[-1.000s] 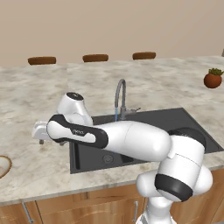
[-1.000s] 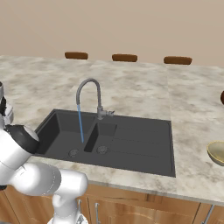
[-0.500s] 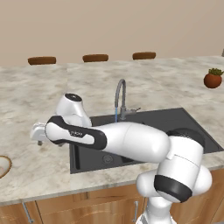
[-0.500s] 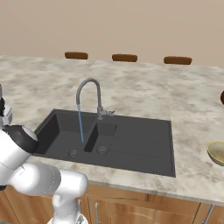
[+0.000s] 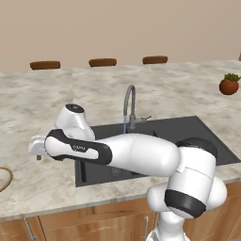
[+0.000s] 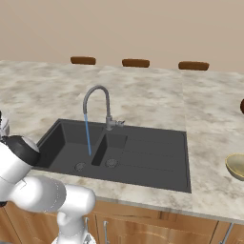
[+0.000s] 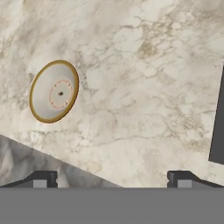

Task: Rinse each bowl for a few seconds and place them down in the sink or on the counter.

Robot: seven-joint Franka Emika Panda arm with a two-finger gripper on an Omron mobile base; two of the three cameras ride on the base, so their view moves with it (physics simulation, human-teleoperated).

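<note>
A shallow bowl [image 7: 54,91] with a brown rim and whitish inside lies on the counter [image 7: 144,87], up and to the left of my open gripper [image 7: 111,180]. Nothing is between the fingertips [image 7: 41,179]. In the left base view the gripper [image 5: 37,155] hovers over the counter left of the sink [image 5: 188,134], with this bowl [image 5: 2,179] at the picture's left edge, nearer the front. The deeper olive-tan bowl [image 6: 237,166] sits on the counter [image 6: 209,119] right of the sink [image 6: 143,157]. Water runs from the tap [image 6: 97,102] into the left basin.
A reddish-brown pot with a plant [image 5: 229,84] stands far right on the counter. The sink's dark edge [image 7: 217,131] shows at the right of the hand view, and the counter's front edge cuts across its lower left. Brown chair backs [image 5: 102,62] line the far side.
The gripper has crept slightly left over the counter, towards the shallow bowl. It stays open. Water keeps running.
</note>
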